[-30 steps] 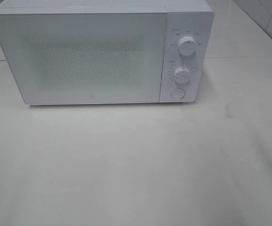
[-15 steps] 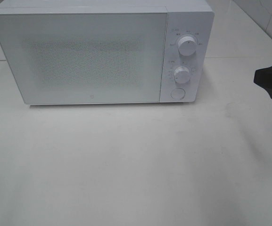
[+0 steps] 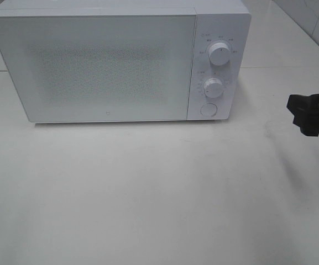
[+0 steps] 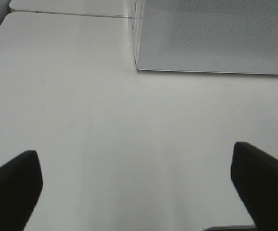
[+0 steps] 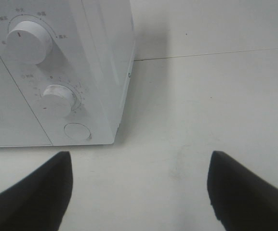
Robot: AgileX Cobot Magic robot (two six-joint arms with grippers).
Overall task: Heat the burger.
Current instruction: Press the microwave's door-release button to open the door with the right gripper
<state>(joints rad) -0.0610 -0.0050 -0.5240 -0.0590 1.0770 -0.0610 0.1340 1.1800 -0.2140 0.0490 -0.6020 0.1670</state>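
Exterior high view, lower half of the frame: the white counter (image 3: 148, 193) carries no burger, and no burger shows in either wrist view. It may sit behind the microwave's closed door, but the speckled panel hides the inside, so I cannot tell. Nearest the robot, the left tool (image 4: 134, 161) is out of the high view. Its own camera shows its two dark fingers spread wide with nothing between them, low over bare counter and facing the near corner of the oven, probably parked out of the way. Farther in, at the right edge of the frame and about mid-height, the right tool (image 3: 313, 115) is also released and empty. It is well apart from the oven but level with its control panel, which suggests an approach to the controls rather than a grasp. At the back, filling the upper left and centre of the frame, stands the microwave (image 3: 120, 61) with its door (image 3: 98, 66) shut flush. On the panel to the right of the door the upper knob (image 3: 219, 54), lower knob (image 3: 213, 87) and round button (image 3: 208, 109) are stacked. The button, probably the door release, is the lowest and nearest to the right tool.
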